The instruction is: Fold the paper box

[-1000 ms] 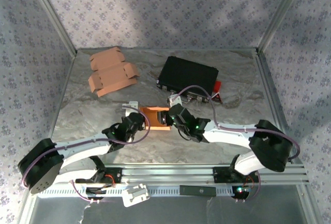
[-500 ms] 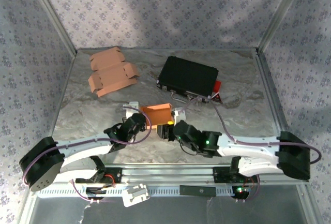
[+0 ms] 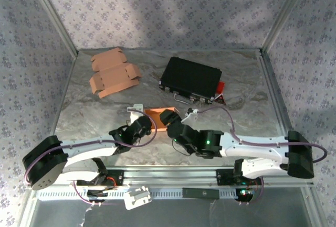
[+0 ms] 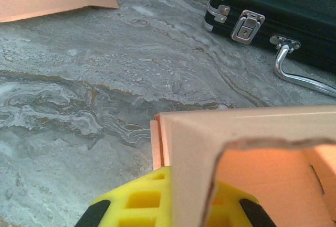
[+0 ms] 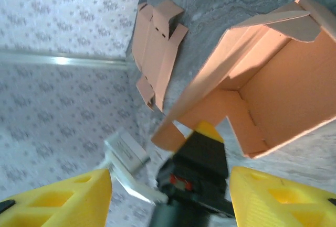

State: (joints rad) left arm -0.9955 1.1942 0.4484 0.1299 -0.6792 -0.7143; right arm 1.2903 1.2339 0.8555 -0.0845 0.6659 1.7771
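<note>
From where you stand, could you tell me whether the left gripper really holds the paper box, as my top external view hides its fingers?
Observer: Yes, the left wrist view shows the left gripper shut on one wall of the paper box.
Operator: Does the other one touch it?
Observer: Seemingly not; its wrist view shows the right gripper open, the box beyond its fingers.
Operator: Is the box closed yet?
Observer: No, its inside lies open to view, flaps unfolded.
</note>
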